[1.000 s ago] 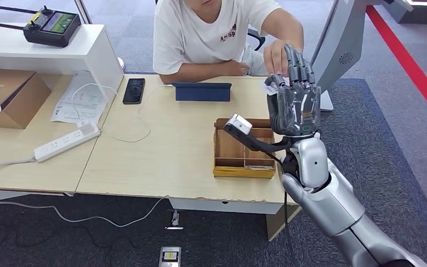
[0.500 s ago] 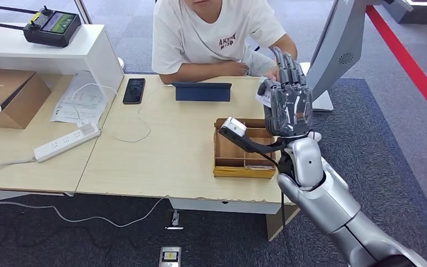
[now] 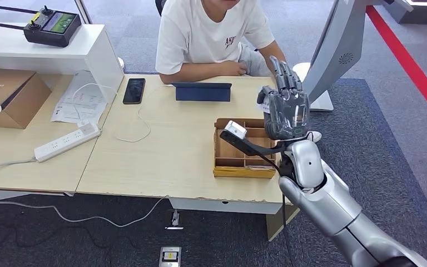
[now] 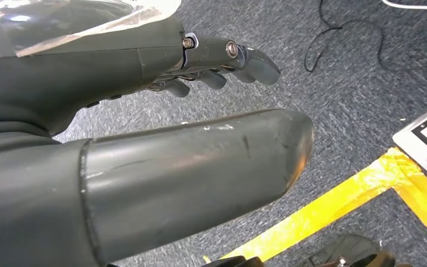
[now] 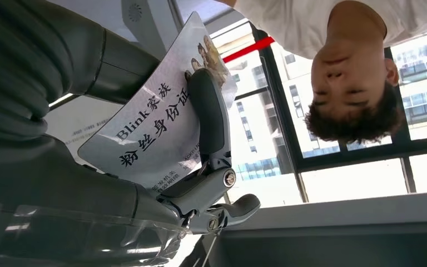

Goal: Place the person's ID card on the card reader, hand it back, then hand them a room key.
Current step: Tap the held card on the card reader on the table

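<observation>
Fingers (image 5: 208, 119) of the right hand (image 3: 286, 108) are clamped on the ID card (image 5: 155, 128), thumb behind it and a dark finger across its printed face, so the card is held up off the desk (image 3: 161, 161), out at about two o'clock from the middle of the tabletop. In the head view just a white corner of the card peeks out at the hand's nine o'clock side.

And here's the change: a second ago the person's (image 3: 211, 39) hand was up at the robot's fingertips, touching the card; now that arm has pulled back to the far edge of the desk, and the robot's hand has sunk a little lower and nearer the wooden tray (image 3: 243, 161). The card has stayed with the robot. So I read this as the pickup done and the carry about to begin.

Next stop, by my judgement, is the card reader, and the dark blue flat device (image 3: 203, 92) at about twelve o'clock on the desk, right in front of the person, is the likely candidate, though I can't be sure of that. It lies at roughly ten o'clock from the hand, so a swing across and down is called for.

Left hand (image 4: 144, 183) hangs over the carpet, fingers loosely extended, gripping nothing.
</observation>
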